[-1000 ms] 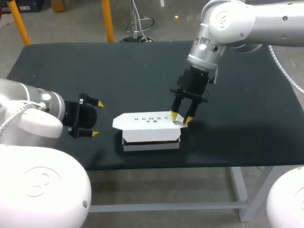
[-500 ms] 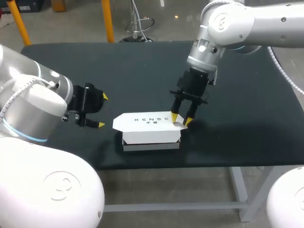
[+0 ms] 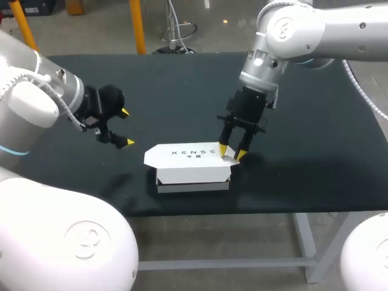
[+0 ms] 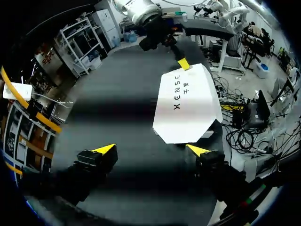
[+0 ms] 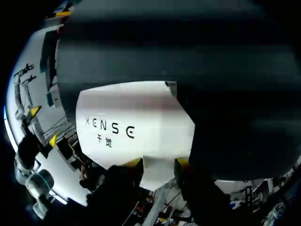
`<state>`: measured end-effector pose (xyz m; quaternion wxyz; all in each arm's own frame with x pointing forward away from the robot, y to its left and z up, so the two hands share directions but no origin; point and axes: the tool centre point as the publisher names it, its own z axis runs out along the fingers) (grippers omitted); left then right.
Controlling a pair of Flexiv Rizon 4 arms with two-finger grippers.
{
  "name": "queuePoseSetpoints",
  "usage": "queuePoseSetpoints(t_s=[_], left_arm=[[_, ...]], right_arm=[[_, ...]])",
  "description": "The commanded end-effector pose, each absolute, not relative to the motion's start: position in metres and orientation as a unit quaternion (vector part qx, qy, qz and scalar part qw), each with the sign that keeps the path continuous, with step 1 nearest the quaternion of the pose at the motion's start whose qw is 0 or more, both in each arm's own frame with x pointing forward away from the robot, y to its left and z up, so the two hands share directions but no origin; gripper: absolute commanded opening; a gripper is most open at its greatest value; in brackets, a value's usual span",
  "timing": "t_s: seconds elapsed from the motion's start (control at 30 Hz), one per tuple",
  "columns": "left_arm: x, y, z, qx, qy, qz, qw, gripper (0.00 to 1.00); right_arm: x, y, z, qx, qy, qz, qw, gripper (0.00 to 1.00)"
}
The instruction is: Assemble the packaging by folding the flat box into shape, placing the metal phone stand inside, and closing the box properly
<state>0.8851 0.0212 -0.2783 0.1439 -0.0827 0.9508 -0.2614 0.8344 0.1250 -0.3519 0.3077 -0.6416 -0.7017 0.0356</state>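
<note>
Left hand [image 3: 127, 127] higher, splayed wide

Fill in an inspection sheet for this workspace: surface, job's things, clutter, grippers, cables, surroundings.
Surface: black table.
Job's things: white box near the front edge, folded into shape, lid laid over it; stand not seen in any view.
Clutter: nothing seen.
Grippers: left gripper open and empty, in the air left of the box; right gripper at the box's right end flap.
Cables: white cable on the left arm; ribbed hose by the right arm; none on the table.
Surroundings: nothing seen reaching over the table.
</note>
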Motion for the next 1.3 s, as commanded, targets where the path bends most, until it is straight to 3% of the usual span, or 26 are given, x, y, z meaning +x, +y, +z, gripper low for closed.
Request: queuePoseSetpoints(t_s=[0.03,0.17,0.33,0.4,0.43,0.83,1.07,1.3], left_arm=[[0.888,0.016,-0.272,-0.059,0.978,-0.200,0.003,1.00],[0.888,0.010,-0.272,-0.088,0.959,-0.260,-0.076,1.00],[0.892,-0.001,-0.268,-0.234,0.915,-0.251,-0.211,1.00],[0.890,-0.005,-0.270,-0.278,0.899,-0.245,-0.234,1.00],[0.887,-0.009,-0.273,-0.319,0.895,-0.232,-0.209,1.00],[0.887,-0.009,-0.273,-0.319,0.895,-0.232,-0.209,1.00],[0.889,-0.030,-0.283,-0.485,0.828,-0.211,-0.186,1.00],[0.879,-0.031,-0.286,-0.561,0.788,-0.209,-0.144,1.00]], right_arm=[[0.832,0.126,-0.352,-0.642,-0.702,0.034,0.306,0.47],[0.831,0.125,-0.353,-0.644,-0.700,0.034,0.306,0.47],[0.831,0.126,-0.354,-0.645,-0.699,0.034,0.306,0.47],[0.831,0.127,-0.355,-0.646,-0.699,0.033,0.306,0.47],[0.831,0.127,-0.356,-0.646,-0.699,0.033,0.306,0.47],[0.829,0.131,-0.357,-0.646,-0.699,0.029,0.306,0.46],[0.826,0.127,-0.359,-0.652,-0.694,0.025,0.305,0.46],[0.827,0.125,-0.359,-0.654,-0.691,0.019,0.306,0.47]])
